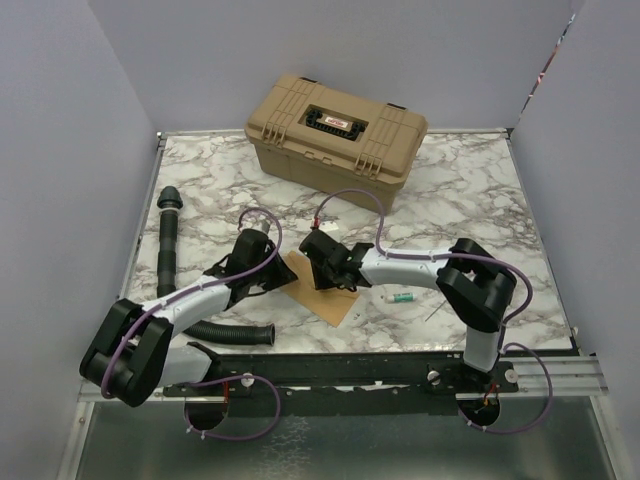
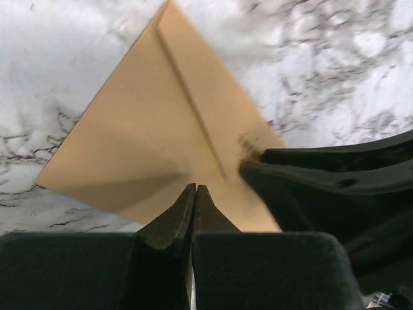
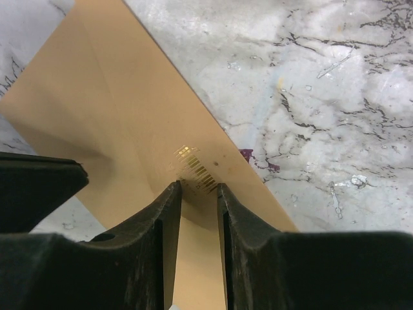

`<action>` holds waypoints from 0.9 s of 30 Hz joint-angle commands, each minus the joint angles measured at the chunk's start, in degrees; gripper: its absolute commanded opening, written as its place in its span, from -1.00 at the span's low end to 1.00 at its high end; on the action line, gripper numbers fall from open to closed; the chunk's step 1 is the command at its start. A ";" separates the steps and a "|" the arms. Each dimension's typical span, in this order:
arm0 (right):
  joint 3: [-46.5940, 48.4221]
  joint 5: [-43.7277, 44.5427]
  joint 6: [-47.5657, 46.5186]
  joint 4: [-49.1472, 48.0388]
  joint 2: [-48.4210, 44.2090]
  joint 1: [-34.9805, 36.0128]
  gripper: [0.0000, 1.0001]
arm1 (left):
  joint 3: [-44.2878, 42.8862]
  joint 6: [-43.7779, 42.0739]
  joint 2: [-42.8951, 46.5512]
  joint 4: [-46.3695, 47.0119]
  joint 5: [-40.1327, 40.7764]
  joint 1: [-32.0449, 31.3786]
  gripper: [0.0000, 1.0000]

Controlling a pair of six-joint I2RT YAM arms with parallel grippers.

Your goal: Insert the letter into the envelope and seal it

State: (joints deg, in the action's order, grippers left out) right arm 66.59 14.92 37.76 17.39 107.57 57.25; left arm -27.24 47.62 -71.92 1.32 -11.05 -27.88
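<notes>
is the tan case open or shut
Shut: the case has its lid flat and flush on the base, with no gap showing in the top view.

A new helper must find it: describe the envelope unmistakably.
On the marble table, in front of the big tan case, near the front edge, lies the envelope. It is the only flat brown paper there, turned cornerwise like a diamond.

White desk with grey marble veining, plain pale lilac-grey left wall, matching back wall and right wall, black rail along near desk edge, dull grey metal sheet below it, light even, shadows soft.
</notes>
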 commanded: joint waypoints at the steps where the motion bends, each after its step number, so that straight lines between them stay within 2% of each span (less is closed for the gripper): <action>1: -6.09 6.03 -4.80 1.50 3.84 1.84 -0.30 | -5.35 -1.29 3.40 -3.07 -0.78 -0.14 -1.00; 7: -10.04 5.68 -5.17 -3.09 2.82 2.26 -0.29 | -8.35 -1.78 -4.17 -1.58 0.97 -0.16 -1.00; 12: -12.85 5.42 -4.72 -6.57 0.98 2.29 -0.30 | -9.03 -1.40 -11.05 4.64 2.78 -0.15 -1.00; 15: -13.30 5.70 -4.61 -6.92 0.73 2.30 -0.31 | -9.19 -2.09 -13.23 5.09 4.48 -0.14 -1.00; 22: -12.38 4.98 -4.70 -5.95 -1.88 2.37 -0.35 | -3.83 -1.82 -14.81 8.34 8.31 -0.16 -1.00; 27: -8.11 5.21 -6.04 -3.69 -1.54 2.43 -0.35 | -1.72 -0.73 -17.00 10.82 8.13 -0.18 -1.00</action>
State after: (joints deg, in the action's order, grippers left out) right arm 57.54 20.21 33.10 4.78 103.59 59.83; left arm -31.75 46.74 -86.00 10.72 -5.93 -27.88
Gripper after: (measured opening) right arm 0.325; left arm 0.002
